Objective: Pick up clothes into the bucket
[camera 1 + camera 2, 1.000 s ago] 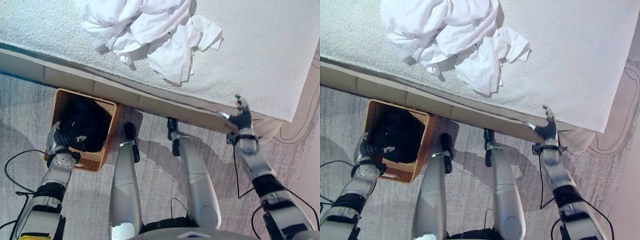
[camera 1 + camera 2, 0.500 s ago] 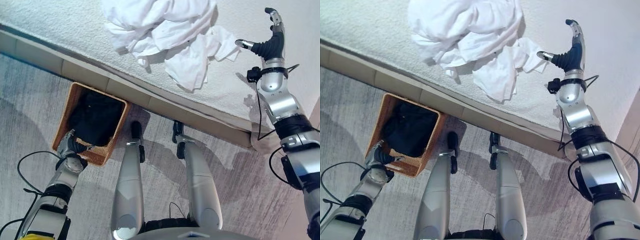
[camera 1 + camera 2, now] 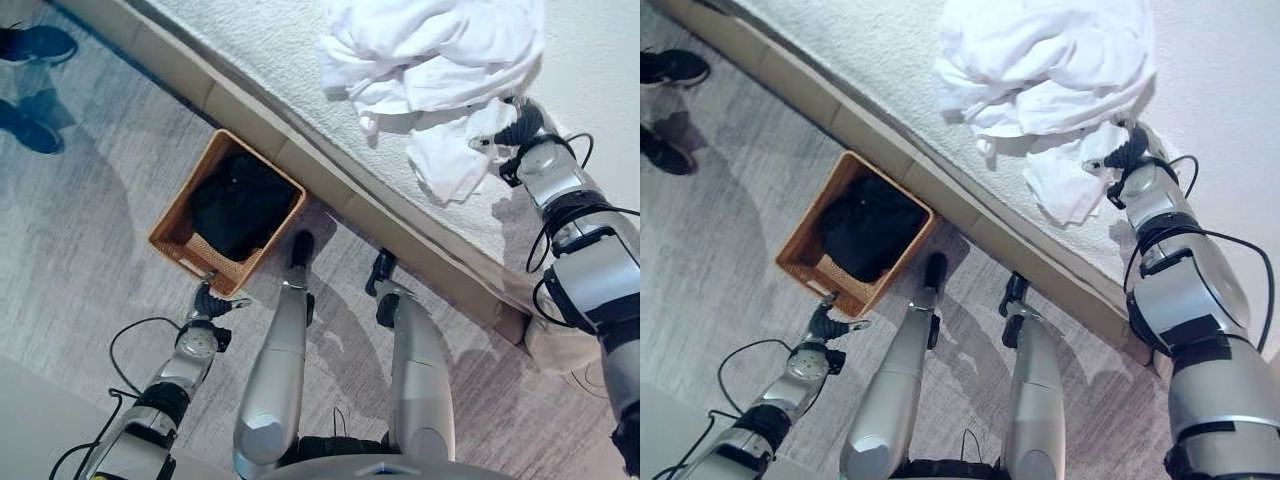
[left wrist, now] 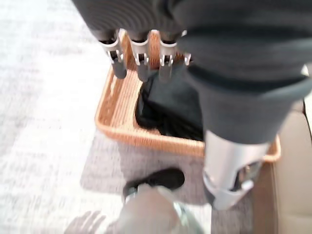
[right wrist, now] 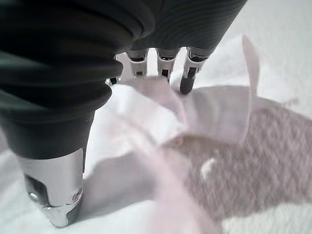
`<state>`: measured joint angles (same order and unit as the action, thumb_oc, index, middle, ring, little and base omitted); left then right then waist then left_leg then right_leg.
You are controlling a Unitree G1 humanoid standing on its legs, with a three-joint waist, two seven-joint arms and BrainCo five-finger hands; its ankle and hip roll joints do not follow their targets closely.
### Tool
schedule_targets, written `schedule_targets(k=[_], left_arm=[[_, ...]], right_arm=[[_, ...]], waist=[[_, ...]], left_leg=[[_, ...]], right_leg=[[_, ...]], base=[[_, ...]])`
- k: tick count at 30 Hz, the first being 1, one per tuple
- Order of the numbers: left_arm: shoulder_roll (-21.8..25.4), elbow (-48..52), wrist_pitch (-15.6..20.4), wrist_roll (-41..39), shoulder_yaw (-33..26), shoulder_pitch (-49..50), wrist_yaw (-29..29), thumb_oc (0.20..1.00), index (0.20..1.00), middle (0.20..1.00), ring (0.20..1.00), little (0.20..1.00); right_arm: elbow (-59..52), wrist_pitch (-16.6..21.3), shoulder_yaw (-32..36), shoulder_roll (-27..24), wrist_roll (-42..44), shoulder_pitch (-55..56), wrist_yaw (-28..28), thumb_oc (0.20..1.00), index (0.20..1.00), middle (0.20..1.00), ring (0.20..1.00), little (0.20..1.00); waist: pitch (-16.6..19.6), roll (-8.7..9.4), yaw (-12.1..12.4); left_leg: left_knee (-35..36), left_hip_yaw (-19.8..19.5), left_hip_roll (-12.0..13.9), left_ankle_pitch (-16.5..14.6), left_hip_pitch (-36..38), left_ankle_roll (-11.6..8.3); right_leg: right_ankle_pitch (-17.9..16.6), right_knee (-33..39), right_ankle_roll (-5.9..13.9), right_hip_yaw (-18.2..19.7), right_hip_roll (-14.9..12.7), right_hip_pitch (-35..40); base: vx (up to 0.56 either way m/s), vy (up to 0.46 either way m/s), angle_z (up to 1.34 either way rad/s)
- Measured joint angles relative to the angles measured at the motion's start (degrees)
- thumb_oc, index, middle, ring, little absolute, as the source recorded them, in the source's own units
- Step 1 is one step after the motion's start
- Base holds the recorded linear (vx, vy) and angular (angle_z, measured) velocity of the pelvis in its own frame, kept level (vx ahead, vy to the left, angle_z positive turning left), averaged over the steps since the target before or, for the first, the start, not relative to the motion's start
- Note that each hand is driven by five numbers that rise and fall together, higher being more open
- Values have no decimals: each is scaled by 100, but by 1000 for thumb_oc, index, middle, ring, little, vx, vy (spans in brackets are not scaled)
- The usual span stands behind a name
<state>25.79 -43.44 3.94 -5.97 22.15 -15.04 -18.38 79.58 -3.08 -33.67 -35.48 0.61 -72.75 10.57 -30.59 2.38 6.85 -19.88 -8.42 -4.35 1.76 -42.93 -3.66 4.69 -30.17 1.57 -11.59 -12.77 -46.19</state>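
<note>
Right robot hand (image 3: 1127, 153) is at the edge of the pile of white clothes (image 3: 430, 50) on the bed (image 3: 250, 60). In the right wrist view the fingers (image 5: 187, 80) reach down into the white fabric (image 5: 204, 117), tips partly buried in a fold; can't tell whether they're clamped on it or just resting against it. Thumb sits off to the side, above the cloth.

Left robot hand (image 3: 207, 300) hangs low over the grey carpet floor (image 3: 90, 220), just beside the near corner of the wicker basket (image 3: 175, 215), not touching it as far as I can see. Left wrist view: fingers (image 4: 140, 66) loosely extended above the basket rim (image 4: 146, 139), holding nothing.

Basket stands on the floor against the bed base and has a dark garment (image 3: 238, 205) in it. White clothes are all on the bed, bunched in one heap, with one piece (image 3: 450, 165) trailing toward the bed edge next to the right hand.

A person's dark shoes (image 3: 35, 45) show on the floor, well apart from the basket.
</note>
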Motion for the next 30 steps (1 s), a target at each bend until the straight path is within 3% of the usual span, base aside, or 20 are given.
schedule_targets(k=[1, 3, 4, 5, 6, 13, 19, 24, 30], left_arm=[[-2, 24, 4, 1, 29, 0, 19, 1000, 1000, 1000, 1000, 1000], [-1, 210, 1, 2, 86, -1, 53, 1000, 1000, 1000, 1000, 1000], [-2, 325, 2, 5, 136, -35, 55, 1000, 1000, 1000, 1000, 1000], [-9, 367, 7, 5, 136, -39, 56, 1000, 1000, 1000, 1000, 1000], [-28, 396, 25, 6, 137, -61, 60, 1000, 1000, 1000, 1000, 1000], [-158, 381, 22, 10, 140, -174, 46, 1000, 1000, 1000, 1000, 1000], [-326, 415, 24, 11, 263, -285, 25, 1000, 1000, 1000, 1000, 1000], [-266, 1039, 42, 13, 86, -233, 5, 1000, 1000, 1000, 1000, 1000], [41, 1833, 89, 11, -180, 126, 47, 1000, 1000, 1000, 1000, 1000]], right_arm=[[9, -10, 15, 0, -22, -4, -1, 1000, 1000, 1000, 1000, 1000], [53, -51, 142, -25, -140, -11, 0, 906, 906, 906, 906, 906], [46, -84, 235, -48, -172, -15, 39, 542, 542, 542, 542, 542], [23, -84, 317, -56, -168, -18, 76, 495, 495, 495, 495, 495], [-1, -84, 415, -92, -167, -27, 127, 200, 200, 200, 200, 200], [-234, -71, 538, -101, 58, -12, 248, 200, 200, 200, 200, 200], [-530, -69, 364, 128, 72, 84, 361, 200, 200, 200, 200, 200], [-1713, 9, 383, 0, 259, 566, 431, 200, 200, 200, 200, 200], [-3132, 74, 400, -497, 262, 1282, 432, 200, 200, 200, 200, 200]], waist=[[1, -11, 10], [21, -89, 16], [21, -156, 22], [24, -186, 18], [47, -234, 16], [128, -409, -4], [131, -417, -98], [128, -415, -110], [124, -404, -205]], left_leg=[[32, -6, -1, 17, 8, 8], [144, -80, -33, 85, 32, 2], [183, -122, -50, 123, 31, -11], [225, -136, -54, 142, 33, -7], [266, -161, -70, 170, 33, -1], [435, -220, -88, 297, 43, -29], [432, -225, -80, 326, 161, -41], [435, -161, -38, 351, 313, -48], [672, 71, 91, 246, 1412, 39]], right_leg=[[1, -7, 0, -3, -3, -3], [14, -24, -3, -52, -41, -4], [34, -50, -6, -82, -64, -14], [42, -64, -6, -98, -75, -22], [70, -94, -12, -117, -102, -49], [120, -209, -65, -149, -145, -152], [120, -207, -69, -150, -134, -44], [101, -86, -62, -149, -91, 134], [-52, 454, 64, 57, 106, 1226]], base=[[-2, -25, 12], [-6, -25, 16], [-9, -32, 17], [-9, -35, 17], [-5, -26, 11], [-5, -8, 4], [-29, 5, 0], [-12, 21, -3], [21, 41, -26]])
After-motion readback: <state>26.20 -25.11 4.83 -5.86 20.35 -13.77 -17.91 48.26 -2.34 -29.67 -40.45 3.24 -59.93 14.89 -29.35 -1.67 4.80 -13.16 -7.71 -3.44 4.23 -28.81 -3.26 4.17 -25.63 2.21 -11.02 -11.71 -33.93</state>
